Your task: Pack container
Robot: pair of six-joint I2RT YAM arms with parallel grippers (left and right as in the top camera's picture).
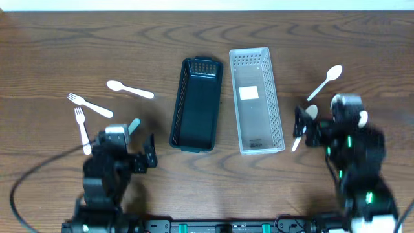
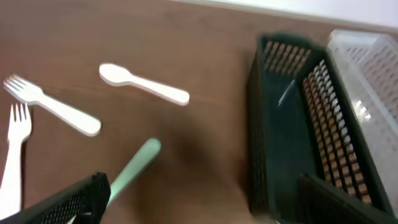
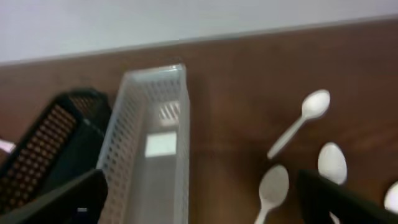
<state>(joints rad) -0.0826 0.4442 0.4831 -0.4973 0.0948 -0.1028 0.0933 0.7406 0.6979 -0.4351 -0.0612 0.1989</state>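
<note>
White plastic cutlery lies flat on the wood table (image 1: pixel 39 39), so the main risk is a slipped pinch. Thin handles give fingers little to bite on, and a low approach may scrape the wood or flick a piece away. Left pincer (image 1: pixel 139 145) is released and holds nothing; right pincer (image 1: pixel 303 127) is likewise spread wide and empty. Green utensil (image 1: pixel 134 124) sits right at the left pincer, one end hidden under a finger in the left wrist view, so a descent could trap or shove it. Right spoons (image 1: pixel 325 82) crowd just ahead of the right pincer toward its right finger, so closing there may catch two or knock a neighbour. Dark bin (image 1: pixel 194 103) is ahead-right of the left pincer and clear bin (image 1: pixel 255 100) ahead-left of the right pincer. They stand side by side with no cutlery inside and look light, so a bumped wall could slide them. Counts: two bins; two forks (image 1: pixel 89 105) off to the left pincer's left; one left spoon (image 1: pixel 129 89) ahead of it; one green utensil. Right spoons number at least three, with maybe a fourth cut off at the right wrist view's edge.
</note>
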